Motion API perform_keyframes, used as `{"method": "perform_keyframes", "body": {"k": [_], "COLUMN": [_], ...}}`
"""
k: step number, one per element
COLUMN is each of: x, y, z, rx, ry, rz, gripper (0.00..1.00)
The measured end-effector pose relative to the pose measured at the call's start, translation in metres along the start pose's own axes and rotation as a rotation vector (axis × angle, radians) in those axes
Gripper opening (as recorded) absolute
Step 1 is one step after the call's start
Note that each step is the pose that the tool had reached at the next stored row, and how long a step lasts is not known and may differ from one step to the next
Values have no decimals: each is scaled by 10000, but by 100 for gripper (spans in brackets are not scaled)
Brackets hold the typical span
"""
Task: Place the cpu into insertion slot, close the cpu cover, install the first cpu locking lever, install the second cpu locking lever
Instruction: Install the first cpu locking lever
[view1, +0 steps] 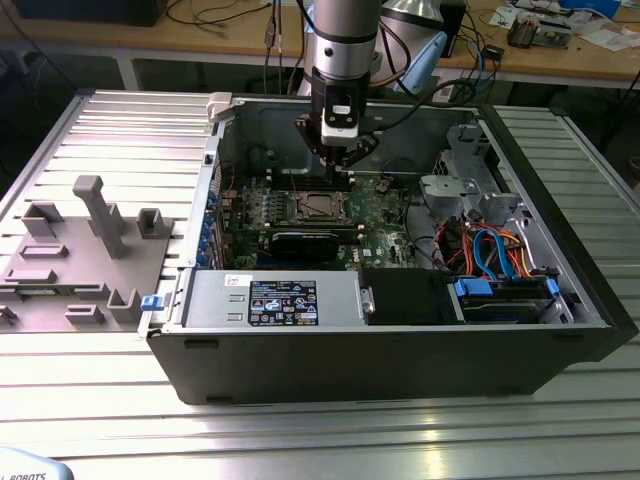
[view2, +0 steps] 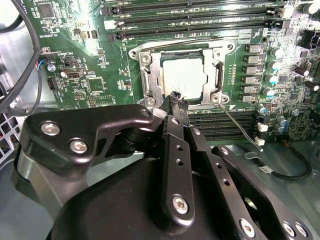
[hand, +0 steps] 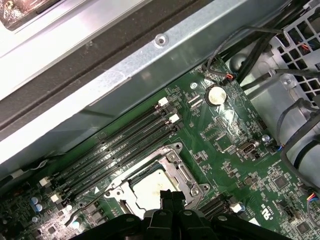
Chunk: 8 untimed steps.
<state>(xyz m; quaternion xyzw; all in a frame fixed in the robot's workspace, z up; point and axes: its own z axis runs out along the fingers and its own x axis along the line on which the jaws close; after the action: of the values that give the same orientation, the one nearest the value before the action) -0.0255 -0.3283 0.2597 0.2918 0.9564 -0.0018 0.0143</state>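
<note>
Gripper (view2: 176, 100) clenched, empty, tips over a corner of the cpu cover (view2: 154, 75). The cpu (view2: 184, 75) sits framed just beyond; loose locking lever (view2: 240, 125) angles off beside the tips.

Lying open near the middle of a ribbed metal table (view1: 100, 400): a black computer case (view1: 400, 360), reaching close to the edge at the exterior view's right. Resting by the table's edge at the exterior view's left, right beside the case: a grey moulded holder (view1: 80, 250) with upright posts. Sitting inside the case: a grey power supply (view1: 270, 300) wearing a dark label, with blue and orange cables (view1: 490, 245) running nearby. Lying flat on the case floor: a green circuit board (view2: 90, 75), carrying long black memory slots (view2: 190, 10) and a round coin battery (hand: 216, 94).
</note>
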Motion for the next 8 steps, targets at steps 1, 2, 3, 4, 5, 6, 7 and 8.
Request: {"method": "perform_keyframes", "body": {"k": [1, 2, 3, 4, 5, 6, 7, 8], "x": [0, 0, 0, 0, 0, 0, 0, 0], "y": [0, 0, 0, 0, 0, 0, 0, 0], "z": [0, 0, 0, 0, 0, 0, 0, 0], "rx": [0, -1, -2, -2, -3, -3, -5, -5], "ry": [0, 0, 1, 1, 0, 1, 1, 1], "rz": [-15, -29, -43, -72, -100, -135, -159, -188], "gripper": [11, 11, 11, 11, 11, 11, 11, 11]}}
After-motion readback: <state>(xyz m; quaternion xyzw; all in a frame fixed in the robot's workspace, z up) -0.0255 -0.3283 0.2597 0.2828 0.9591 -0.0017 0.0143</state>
